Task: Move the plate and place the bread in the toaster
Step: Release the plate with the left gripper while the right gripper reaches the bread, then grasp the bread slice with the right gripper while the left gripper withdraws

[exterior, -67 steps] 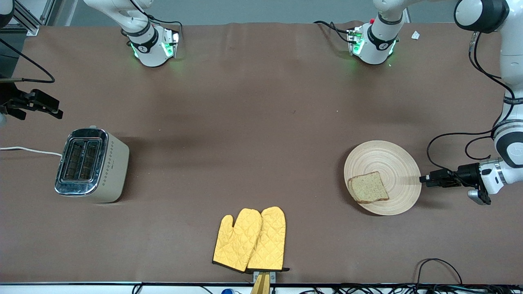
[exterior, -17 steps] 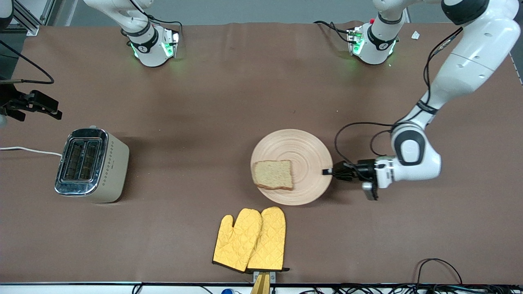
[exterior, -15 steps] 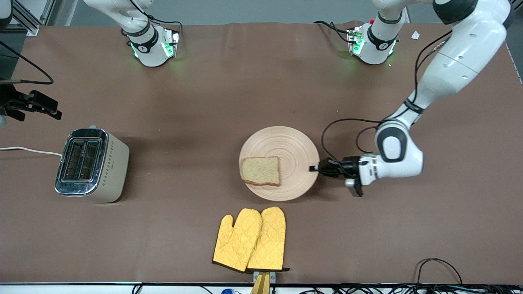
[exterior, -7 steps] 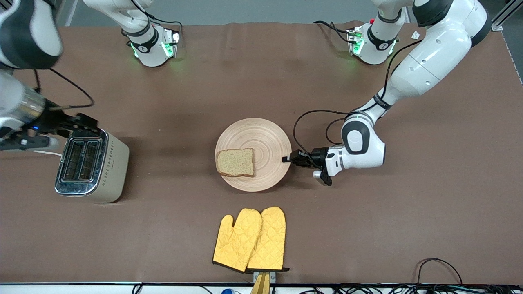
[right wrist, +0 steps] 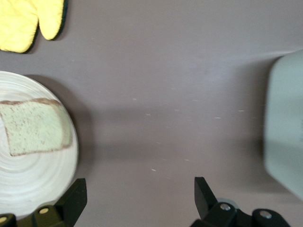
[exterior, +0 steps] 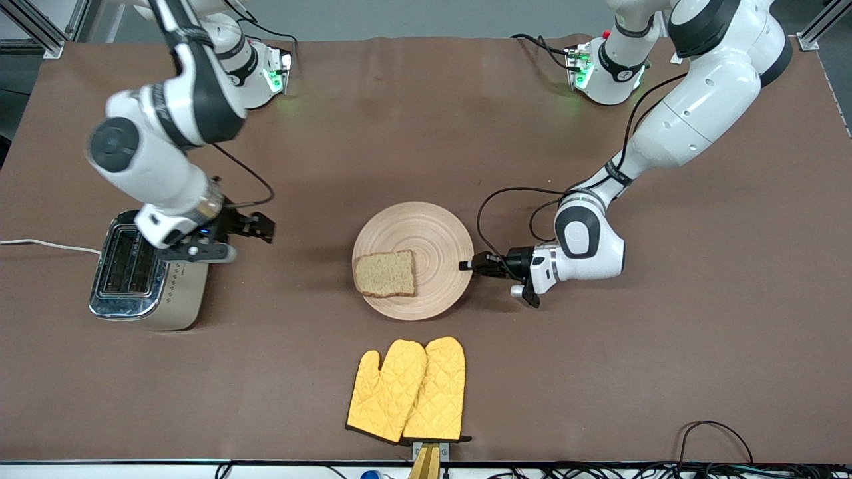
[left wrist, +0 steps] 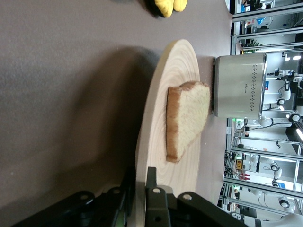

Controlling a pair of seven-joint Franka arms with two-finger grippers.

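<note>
My left pincer (exterior: 466,265) pinching wooden plate (exterior: 426,226) rim mid-table; bread slice (exterior: 385,273) on plate. My right pincer (exterior: 256,228) spread, beside toaster (exterior: 180,296).

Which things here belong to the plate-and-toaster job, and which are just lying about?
Job: plate, pinched at its rim by the left gripper; bread on it; toaster; right gripper, open, over the table beside the toaster.
Lying about: yellow oven mitts.
</note>
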